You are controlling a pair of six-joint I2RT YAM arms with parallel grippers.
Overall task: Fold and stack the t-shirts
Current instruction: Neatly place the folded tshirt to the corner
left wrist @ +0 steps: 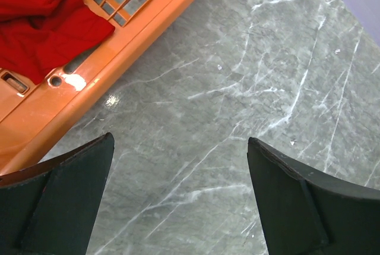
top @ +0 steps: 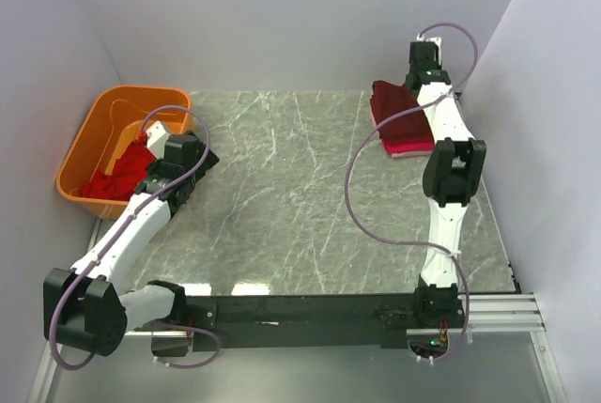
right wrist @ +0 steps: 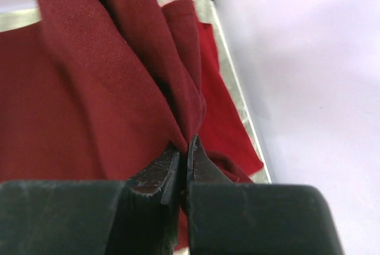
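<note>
A dark maroon t-shirt [top: 394,110] lies on a brighter red t-shirt [top: 410,150] at the table's far right. My right gripper [top: 414,85] is over this pile. In the right wrist view it [right wrist: 184,145] is shut on a raised fold of the maroon t-shirt [right wrist: 89,71], with the brighter red t-shirt [right wrist: 218,103] flat beneath. Another bright red t-shirt [top: 108,183] lies crumpled in the orange tub [top: 80,145]; it also shows in the left wrist view [left wrist: 41,26]. My left gripper [top: 188,161] is open and empty [left wrist: 180,141] above bare table beside the tub [left wrist: 136,35].
The grey marble table [top: 282,187] is walled in white on the left, back and right. The right-hand pile sits close to the table's right edge [right wrist: 237,88] and the wall. A purple cable [top: 352,196] hangs from the right arm over the table.
</note>
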